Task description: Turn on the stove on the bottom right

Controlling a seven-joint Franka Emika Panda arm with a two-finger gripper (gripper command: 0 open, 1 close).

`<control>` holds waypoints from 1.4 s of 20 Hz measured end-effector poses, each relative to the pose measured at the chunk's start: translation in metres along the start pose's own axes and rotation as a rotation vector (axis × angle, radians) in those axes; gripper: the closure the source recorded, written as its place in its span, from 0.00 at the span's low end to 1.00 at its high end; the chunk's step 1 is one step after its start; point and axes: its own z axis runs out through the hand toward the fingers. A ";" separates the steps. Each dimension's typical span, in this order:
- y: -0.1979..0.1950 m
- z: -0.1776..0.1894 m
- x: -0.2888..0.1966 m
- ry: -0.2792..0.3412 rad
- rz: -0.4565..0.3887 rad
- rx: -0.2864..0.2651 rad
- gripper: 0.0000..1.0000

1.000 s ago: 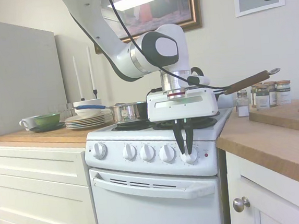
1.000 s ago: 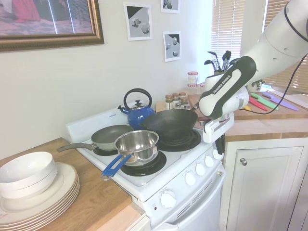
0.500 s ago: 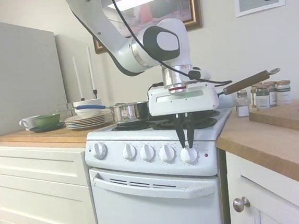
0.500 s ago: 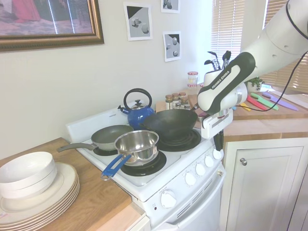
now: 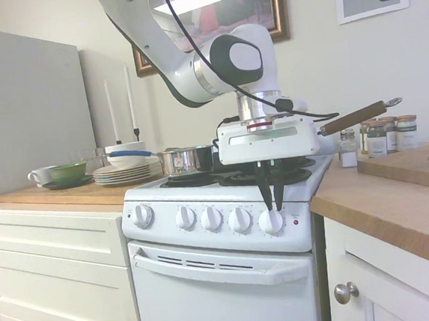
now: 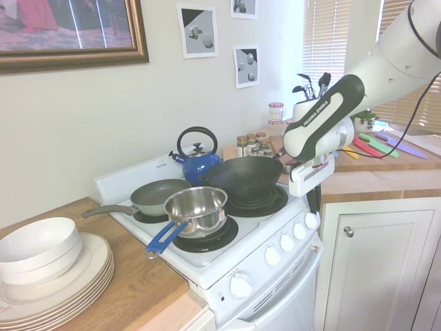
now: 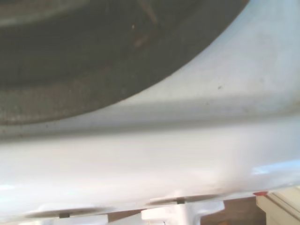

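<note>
White jointed arm (image 5: 191, 65), black joint caps, black cable

The stove (image 5: 225, 280) is a white freestanding range set between cream cabinets. Black coil burners (image 6: 207, 241) sit on top. Five round white knobs (image 5: 211, 218) run across its front panel, with a small red indicator light (image 5: 295, 222) beside the rightmost one.

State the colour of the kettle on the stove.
Blue, with a black handle: the kettle, clearest in the second exterior view.
</note>
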 end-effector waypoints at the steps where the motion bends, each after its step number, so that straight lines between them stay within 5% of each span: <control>1: 0.000 0.001 0.000 -0.002 -0.001 -0.002 1.00; 28: -0.021 0.009 -0.010 -0.002 -0.026 -0.027 1.00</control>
